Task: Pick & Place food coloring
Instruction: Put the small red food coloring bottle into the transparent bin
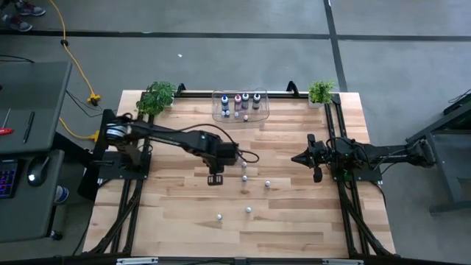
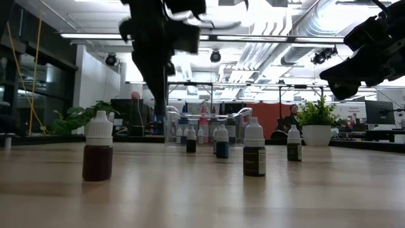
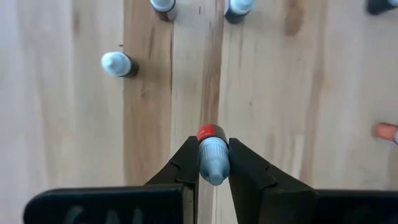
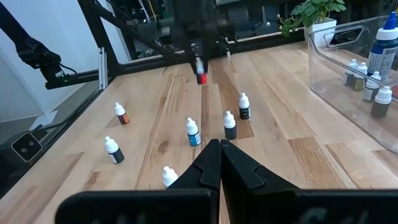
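Step in hand: you have the red bottle pinched and lifted — the pick looks done, the carry to the clear plastic bin is what remains for this one.
Left gripper: clamped on the red bottle's neck, white cap toward the wrist, red body hanging clear of the table; in the right wrist view the bottle dangles well above the boards.
Right gripper: fingers pressed together on nothing, parked at the right side of the table, waiting.
Food coloring, placed: four larger bottles stand upright in the bin at the far edge, between the two potted plants, with a few small ones beside them.
Food coloring, loose: several small bottles stand upright mid-table, well apart from the bin; one with an orange-brown body stands off toward the left arm's side.
Next move, as you might judge it: swing the left arm toward the bin, keep the bottle high enough to clear the bin's wall, and open only once it is over the inside.
Watch for: the grip sits on a narrow neck — a quick swing could let the bottle twist or slip.
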`<state>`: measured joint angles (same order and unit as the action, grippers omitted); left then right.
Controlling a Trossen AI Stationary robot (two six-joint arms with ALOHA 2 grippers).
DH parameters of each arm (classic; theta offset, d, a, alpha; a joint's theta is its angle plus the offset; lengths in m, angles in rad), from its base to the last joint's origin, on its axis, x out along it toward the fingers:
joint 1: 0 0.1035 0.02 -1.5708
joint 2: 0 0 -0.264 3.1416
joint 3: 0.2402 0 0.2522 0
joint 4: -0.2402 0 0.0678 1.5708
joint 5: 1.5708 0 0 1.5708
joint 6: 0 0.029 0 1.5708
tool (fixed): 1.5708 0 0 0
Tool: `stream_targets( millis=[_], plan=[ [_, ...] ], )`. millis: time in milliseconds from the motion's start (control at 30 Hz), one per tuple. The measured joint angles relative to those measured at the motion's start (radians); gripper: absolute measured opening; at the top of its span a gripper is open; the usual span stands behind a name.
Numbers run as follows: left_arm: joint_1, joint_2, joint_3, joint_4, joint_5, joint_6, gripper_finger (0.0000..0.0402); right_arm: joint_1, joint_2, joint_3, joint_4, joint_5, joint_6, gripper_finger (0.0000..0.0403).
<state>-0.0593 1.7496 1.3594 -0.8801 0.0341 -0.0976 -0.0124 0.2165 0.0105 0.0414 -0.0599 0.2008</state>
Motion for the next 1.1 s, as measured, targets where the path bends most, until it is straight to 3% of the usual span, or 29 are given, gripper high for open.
stream_targets(
  millis=[267, 700, 1100],
  plan=[
    [0.0, -0.154, 0.002, -0.104, 0.0, 0.028, 0.0045, 0.0, 0.0, 0.0, -0.001, 0.0, 0.0, 0.0],
    [0.11, -0.209, 0.002, -0.143, 0.049, -0.467, 0.0045, 0.0, 0.0, 0.0, 0.0, 0.0, 0.0, 0.0],
    [0.246, -0.2, 0.006, -0.107, 0.107, -0.485, 0.0045, 0.0, 0.0, 0.0, 0.0, 0.0, 0.0, 0.0]
  ],
)
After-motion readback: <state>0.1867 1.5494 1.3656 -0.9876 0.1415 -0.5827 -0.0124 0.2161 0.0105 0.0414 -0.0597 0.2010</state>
